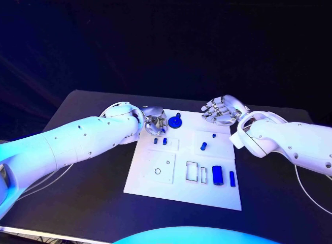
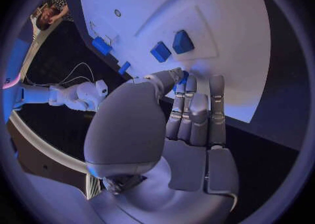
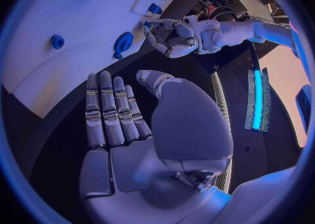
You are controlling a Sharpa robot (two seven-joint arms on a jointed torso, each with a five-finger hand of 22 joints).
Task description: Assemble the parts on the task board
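Note:
The white task board [image 1: 157, 184] lies mid-table. My left hand [image 1: 153, 122] hovers at its far left corner, right beside a blue round part [image 1: 175, 122]. In the left wrist view the thumb and fingertips [image 2: 197, 85] close together over a sliver of blue [image 2: 183, 75]; whether they grip it is hidden. The right wrist view shows that hand [image 3: 172, 36] curled next to the round part [image 3: 123, 42]. My right hand [image 1: 221, 111] hangs over the far right corner, fingers [image 3: 108, 108] straight and apart from the thumb, holding nothing.
Two small blue pegs [image 1: 161, 140] stand on the board near my left hand, and two more [image 1: 203, 146] sit nearer its right side. A blue cylinder [image 1: 218, 175] and a thin blue bar [image 1: 232, 178] lie near the front right. Black table [image 1: 86, 198] surrounds the board.

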